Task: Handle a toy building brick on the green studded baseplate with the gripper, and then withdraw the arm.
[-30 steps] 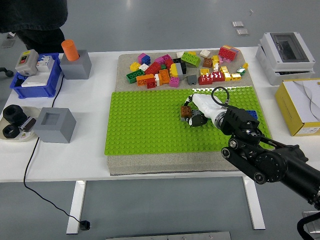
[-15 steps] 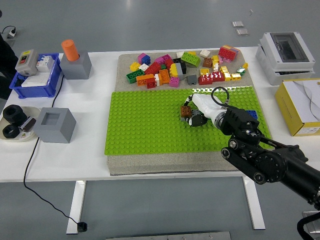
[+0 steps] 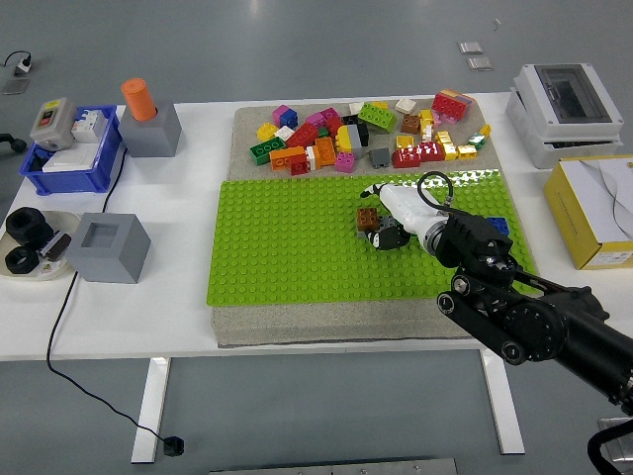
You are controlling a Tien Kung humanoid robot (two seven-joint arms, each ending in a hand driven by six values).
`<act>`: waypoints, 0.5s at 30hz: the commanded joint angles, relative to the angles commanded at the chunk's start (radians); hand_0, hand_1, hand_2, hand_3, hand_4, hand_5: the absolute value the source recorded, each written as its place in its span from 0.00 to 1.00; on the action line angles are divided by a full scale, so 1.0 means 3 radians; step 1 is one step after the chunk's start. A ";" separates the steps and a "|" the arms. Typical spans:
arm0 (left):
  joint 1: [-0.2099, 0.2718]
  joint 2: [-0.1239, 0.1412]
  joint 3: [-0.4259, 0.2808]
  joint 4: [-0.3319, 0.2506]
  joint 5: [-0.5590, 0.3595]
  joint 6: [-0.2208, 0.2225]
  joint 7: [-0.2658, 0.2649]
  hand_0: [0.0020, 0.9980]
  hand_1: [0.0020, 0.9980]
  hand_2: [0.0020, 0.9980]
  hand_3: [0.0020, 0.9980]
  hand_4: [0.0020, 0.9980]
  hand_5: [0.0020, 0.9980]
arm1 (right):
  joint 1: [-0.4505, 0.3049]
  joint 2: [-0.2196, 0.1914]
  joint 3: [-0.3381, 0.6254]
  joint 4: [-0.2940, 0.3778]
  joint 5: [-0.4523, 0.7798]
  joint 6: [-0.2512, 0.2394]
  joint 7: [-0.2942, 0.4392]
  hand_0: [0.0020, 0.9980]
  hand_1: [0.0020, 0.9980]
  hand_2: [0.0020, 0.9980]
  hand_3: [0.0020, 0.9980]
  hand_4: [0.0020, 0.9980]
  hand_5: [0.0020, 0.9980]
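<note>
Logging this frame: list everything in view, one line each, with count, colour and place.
Baseplate: one, green, studded, table centre.
Brown brick: one, on the baseplate at the right hand's fingertips.
Loose bricks: a pile, mixed colours, behind the baseplate.
Blue brick: one, baseplate's right side.
Grey blocks: two, left; the far one holds an orange cylinder.
Blue bin: one, far left.
White box: one, far right.
Yellow box: one, right edge.
Right hand: white and black, on the baseplate; grip unclear.
</note>
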 joint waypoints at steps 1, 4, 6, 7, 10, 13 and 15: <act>0.0000 0.0000 0.0001 0.0000 -0.0001 0.0000 -0.0001 0.66 0.64 0.62 0.63 0.69 0.24 | 0.0000 -0.0001 0.0000 0.0000 0.0000 0.0001 -0.0001 0.78 0.82 0.94 0.84 0.62 0.14; 0.0000 -0.0002 0.0004 0.0000 -0.0004 -0.0001 -0.0001 0.66 0.64 0.62 0.63 0.69 0.24 | 0.0000 -0.0005 0.0000 0.0004 0.0002 0.0005 -0.0006 0.78 0.82 0.94 0.84 0.62 0.14; 0.0002 -0.0003 0.0005 0.0000 -0.0008 -0.0001 -0.0001 0.66 0.64 0.62 0.63 0.69 0.24 | -0.0003 -0.0012 -0.0001 0.0021 0.0003 0.0010 -0.0011 0.78 0.82 0.94 0.84 0.62 0.13; 0.0004 -0.0004 0.0007 0.0000 -0.0011 -0.0001 -0.0001 0.66 0.64 0.62 0.63 0.69 0.24 | -0.0005 -0.0018 -0.0002 0.0038 0.0004 0.0013 -0.0015 0.78 0.82 0.94 0.84 0.62 0.13; 0.0007 -0.0006 0.0005 0.0000 -0.0013 -0.0001 -0.0001 0.66 0.64 0.62 0.63 0.69 0.24 | -0.0008 -0.0037 -0.0005 0.0095 0.0004 0.0020 -0.0022 0.78 0.82 0.94 0.84 0.62 0.13; 0.0009 -0.0008 0.0005 0.0000 -0.0017 -0.0001 -0.0002 0.66 0.64 0.61 0.63 0.69 0.24 | -0.0008 -0.0066 -0.0007 0.0166 -0.0005 0.0035 -0.0037 0.78 0.82 0.95 0.84 0.64 0.13; 0.0009 -0.0009 0.0003 0.0000 -0.0018 -0.0001 -0.0004 0.66 0.64 0.61 0.63 0.69 0.24 | -0.0011 -0.0092 -0.0008 0.0218 -0.0020 0.0046 -0.0055 0.78 0.82 0.95 0.84 0.64 0.13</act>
